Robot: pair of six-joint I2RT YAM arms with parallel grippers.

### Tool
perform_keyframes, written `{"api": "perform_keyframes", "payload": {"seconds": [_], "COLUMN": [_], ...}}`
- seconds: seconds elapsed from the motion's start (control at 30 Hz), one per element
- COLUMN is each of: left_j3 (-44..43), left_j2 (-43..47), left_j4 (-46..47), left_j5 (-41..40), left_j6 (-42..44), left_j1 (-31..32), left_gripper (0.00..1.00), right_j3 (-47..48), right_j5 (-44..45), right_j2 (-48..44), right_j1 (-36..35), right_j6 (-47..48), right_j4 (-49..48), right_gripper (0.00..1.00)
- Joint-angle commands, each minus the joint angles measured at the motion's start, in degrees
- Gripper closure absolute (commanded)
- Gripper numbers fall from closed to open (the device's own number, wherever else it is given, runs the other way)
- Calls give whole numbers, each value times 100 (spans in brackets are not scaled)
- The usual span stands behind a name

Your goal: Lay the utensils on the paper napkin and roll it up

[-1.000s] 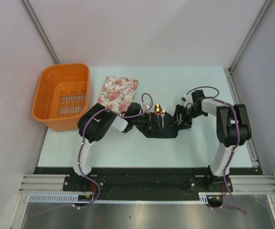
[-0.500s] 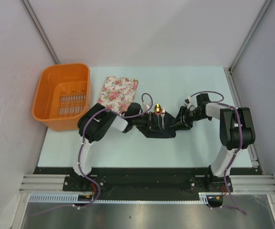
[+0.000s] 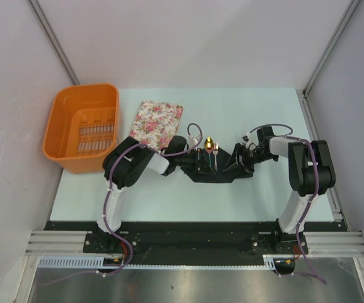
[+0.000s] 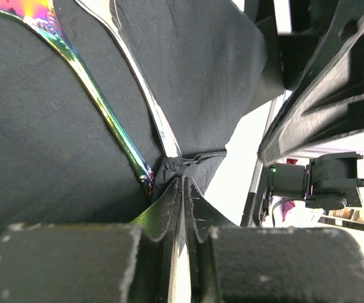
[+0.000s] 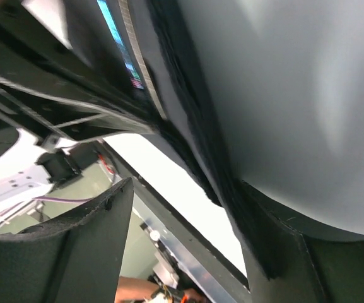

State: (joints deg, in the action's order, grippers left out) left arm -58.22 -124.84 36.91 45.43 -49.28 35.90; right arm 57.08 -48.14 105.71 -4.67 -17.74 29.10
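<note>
Noted orange basket (image 3: 82, 126) at far left of table (image 3: 245, 113), floral cloth (image 3: 158, 123) beside it. Found black paper napkin (image 3: 216, 172) mid-table, rumpled. Saw left gripper (image 4: 180, 180) pinched tight near its middle, right gripper (image 3: 235, 162) spread apart at its right edge. Logged utensils (image 3: 211, 152) lying on napkin, heads pointing away.

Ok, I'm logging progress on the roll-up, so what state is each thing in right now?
paper napkin: spread out, not rolled, right side lifted.
utensils: lying on the paper napkin, side by side.
left pincer: shut near the paper napkin's middle.
right pincer: open at the paper napkin's right side.
orange basket: upright, looks empty.
floral cloth: lying flat, untouched.
</note>
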Motion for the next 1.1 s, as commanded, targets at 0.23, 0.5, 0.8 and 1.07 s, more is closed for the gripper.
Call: {"api": "perform_keyframes", "payload": {"seconds": [0.23, 0.5, 0.8, 1.07], "left_j3": [-6, -14, -32, -14], "left_j2": [3, 3, -32, -14], "left_j4": [-149, -157, -157, -157], "left_j5": [-96, -104, -78, -87], "left_j6": [261, 269, 269, 269], "left_j1": [-57, -48, -57, -74], "left_gripper": [91, 91, 91, 91], "right_j3": [207, 49, -22, 66], "right_j5": [447, 199, -143, -293], "right_j2": [187, -101, -595, -490], "right_j1": [-17, 158, 291, 133], "right_j6": [649, 159, -397, -327], "right_j4": [992, 370, -686, -529], "right_gripper": [30, 25, 27, 38]}}
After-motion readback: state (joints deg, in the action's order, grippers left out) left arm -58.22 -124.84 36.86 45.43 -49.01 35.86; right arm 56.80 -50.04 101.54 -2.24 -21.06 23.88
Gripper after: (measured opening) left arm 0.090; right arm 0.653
